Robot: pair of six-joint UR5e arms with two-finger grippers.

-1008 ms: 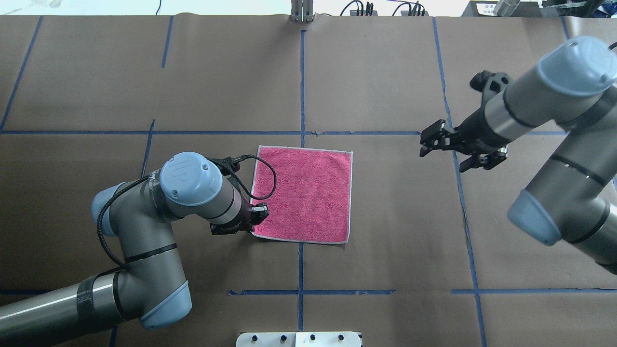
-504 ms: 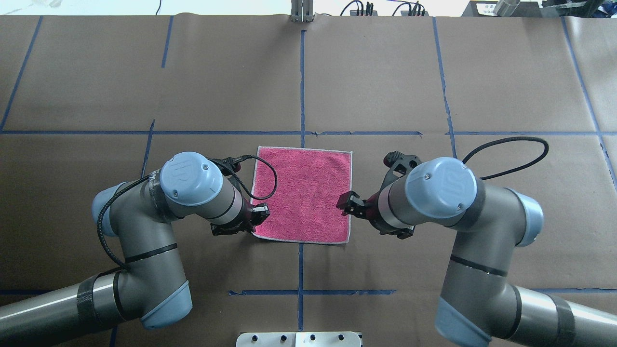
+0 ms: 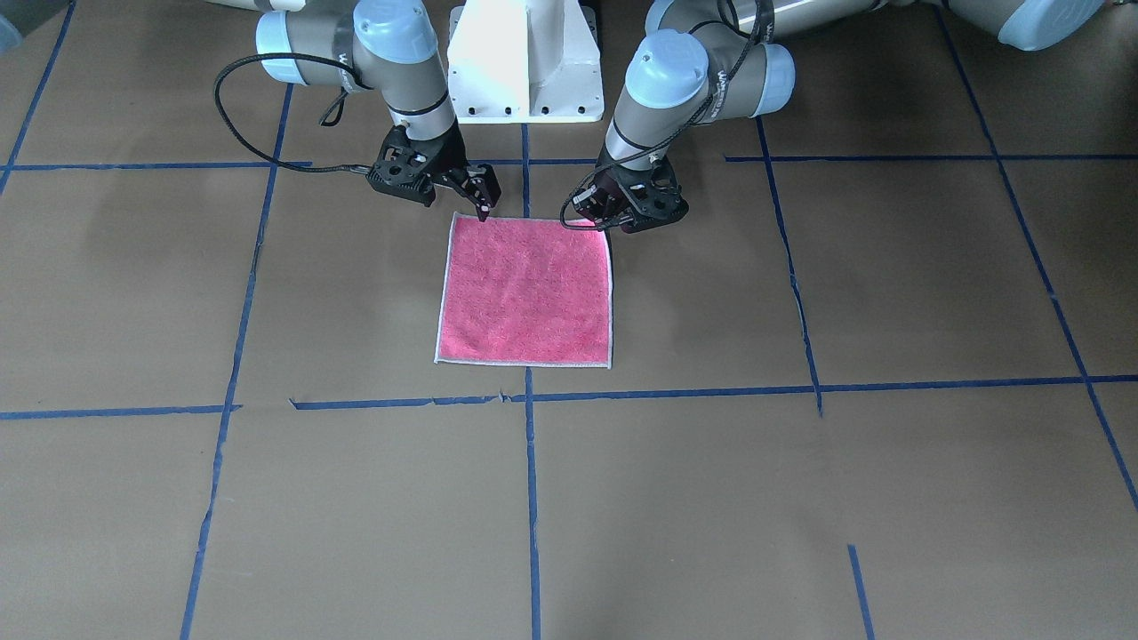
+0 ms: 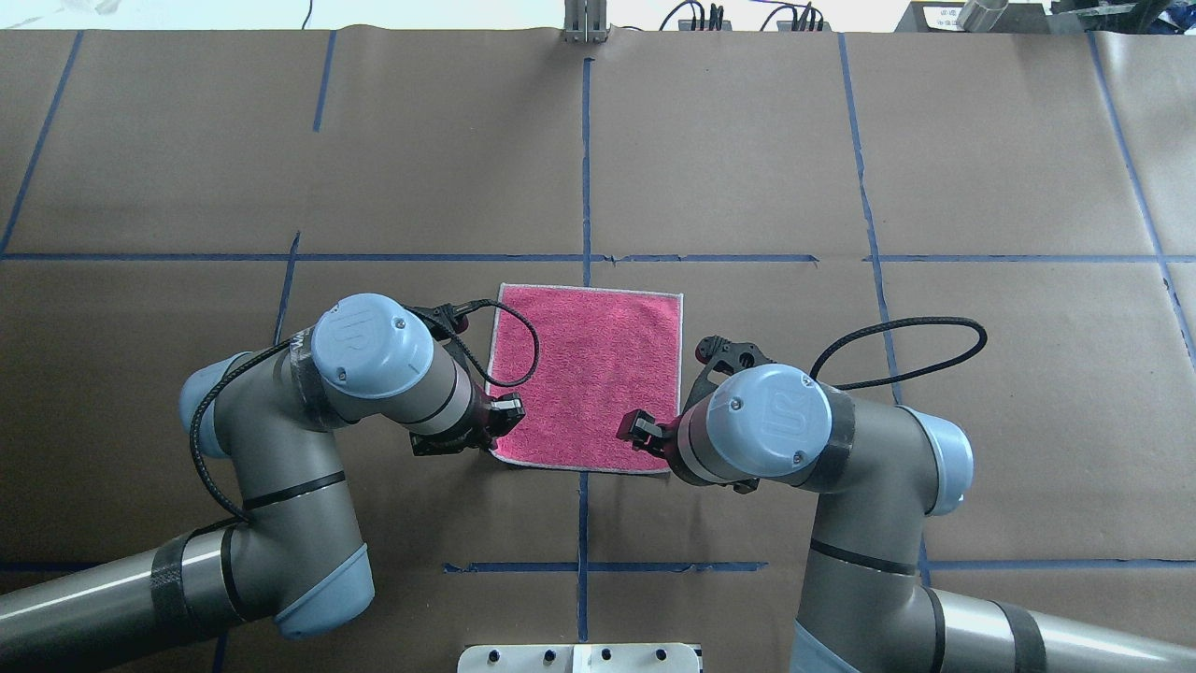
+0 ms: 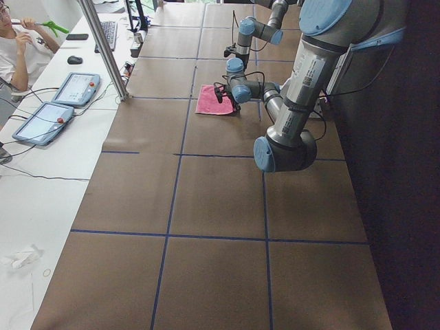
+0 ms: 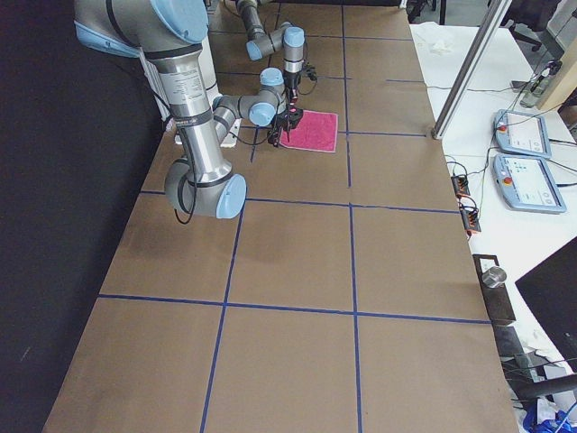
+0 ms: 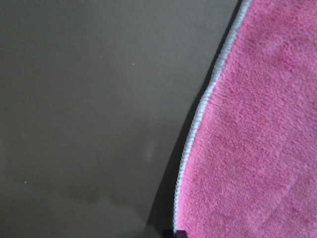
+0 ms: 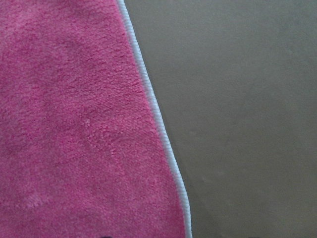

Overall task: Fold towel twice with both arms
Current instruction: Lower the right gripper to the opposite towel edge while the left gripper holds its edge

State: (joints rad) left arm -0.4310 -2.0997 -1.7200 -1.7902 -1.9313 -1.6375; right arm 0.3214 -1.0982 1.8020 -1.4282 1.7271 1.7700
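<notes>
The towel point(image 4: 584, 374) lies flat, pink face up, on the brown paper table; it also shows in the front-facing view point(image 3: 524, 293). My left gripper point(image 4: 498, 432) sits low at the towel's near-left corner and looks shut on that corner point(image 3: 597, 213). The left wrist view shows the pale border point(image 7: 198, 119) slightly raised, with a shadow under it. My right gripper point(image 4: 643, 432) is over the near-right corner, with its jaws spread open point(image 3: 476, 197). The right wrist view shows the towel's edge point(image 8: 158, 119) lying on the table.
The white pedestal base point(image 3: 524, 62) stands just behind the towel on the robot's side. Blue tape lines point(image 4: 584, 168) cross the table. An operator point(image 5: 17, 41) and tablets point(image 5: 75, 88) sit beyond the far edge, by a metal post point(image 5: 103, 48).
My right arm has swung in from the far right and come down to the towel's near-right corner. The left arm and the towel have not moved.
</notes>
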